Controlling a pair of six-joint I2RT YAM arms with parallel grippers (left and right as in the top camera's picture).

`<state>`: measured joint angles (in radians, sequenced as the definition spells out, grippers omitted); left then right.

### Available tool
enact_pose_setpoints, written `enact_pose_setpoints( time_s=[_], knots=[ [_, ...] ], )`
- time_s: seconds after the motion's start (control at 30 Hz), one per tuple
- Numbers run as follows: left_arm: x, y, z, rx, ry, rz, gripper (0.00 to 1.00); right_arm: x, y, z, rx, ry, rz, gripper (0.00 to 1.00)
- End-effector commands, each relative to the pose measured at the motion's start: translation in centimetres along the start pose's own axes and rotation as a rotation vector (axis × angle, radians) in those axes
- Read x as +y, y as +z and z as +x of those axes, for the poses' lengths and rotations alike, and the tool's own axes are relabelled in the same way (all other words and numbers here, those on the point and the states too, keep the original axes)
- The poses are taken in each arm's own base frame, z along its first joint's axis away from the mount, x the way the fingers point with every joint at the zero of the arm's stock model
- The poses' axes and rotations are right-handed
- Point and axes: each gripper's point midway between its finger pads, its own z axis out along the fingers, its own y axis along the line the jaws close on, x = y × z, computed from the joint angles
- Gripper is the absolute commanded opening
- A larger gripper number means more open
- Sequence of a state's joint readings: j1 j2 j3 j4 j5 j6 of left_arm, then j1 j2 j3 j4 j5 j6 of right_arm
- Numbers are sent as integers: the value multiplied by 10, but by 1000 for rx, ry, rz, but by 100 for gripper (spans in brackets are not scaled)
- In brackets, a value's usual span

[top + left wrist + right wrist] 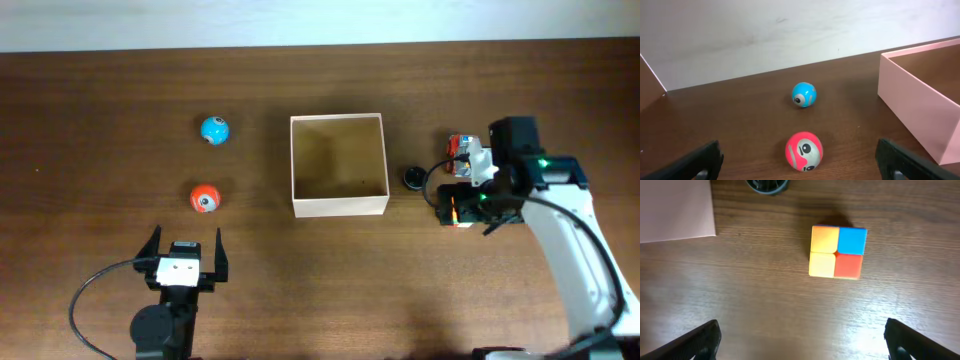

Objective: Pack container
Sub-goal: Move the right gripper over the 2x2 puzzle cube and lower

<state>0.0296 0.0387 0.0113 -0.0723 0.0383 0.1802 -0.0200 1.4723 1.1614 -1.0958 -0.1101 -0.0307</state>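
The container is a square open-top box with pale pink walls and a tan inside, at the table's middle; nothing shows inside it. Its wall shows in the left wrist view and its corner in the right wrist view. A red ball and a blue ball lie left of it. My left gripper is open and empty, with the red ball just ahead of the fingers and the blue ball farther off. My right gripper is open above a coloured cube.
A small black round object lies between the container and the cube; it shows at the top edge of the right wrist view. The cube is partly hidden under the right arm in the overhead view. A pale wall borders the table's far edge.
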Motion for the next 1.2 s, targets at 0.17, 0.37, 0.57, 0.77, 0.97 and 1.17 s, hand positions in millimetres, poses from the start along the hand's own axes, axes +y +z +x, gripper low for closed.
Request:
enact_pose_setpoints(
  time_s=[0.17,0.37,0.57,0.77,0.97,1.17],
  knots=[
    [-2,0,3,8,15,14,99,-2,17,-14,16,35,-12,99],
    [-2,0,3,8,15,14,99,-4,19,-18,6,32,-3,99],
    [-2,0,3,8,15,14,99,-19,32,-14,53,36,71,99],
    [-2,0,3,8,15,14,99,-21,52,-14,102,40,69,99],
    [-2,0,3,8,15,14,99,-22,65,-17,113,49,69,99],
    [-2,0,3,8,15,14,99,-25,66,-21,98,58,71,99]
  ],
)
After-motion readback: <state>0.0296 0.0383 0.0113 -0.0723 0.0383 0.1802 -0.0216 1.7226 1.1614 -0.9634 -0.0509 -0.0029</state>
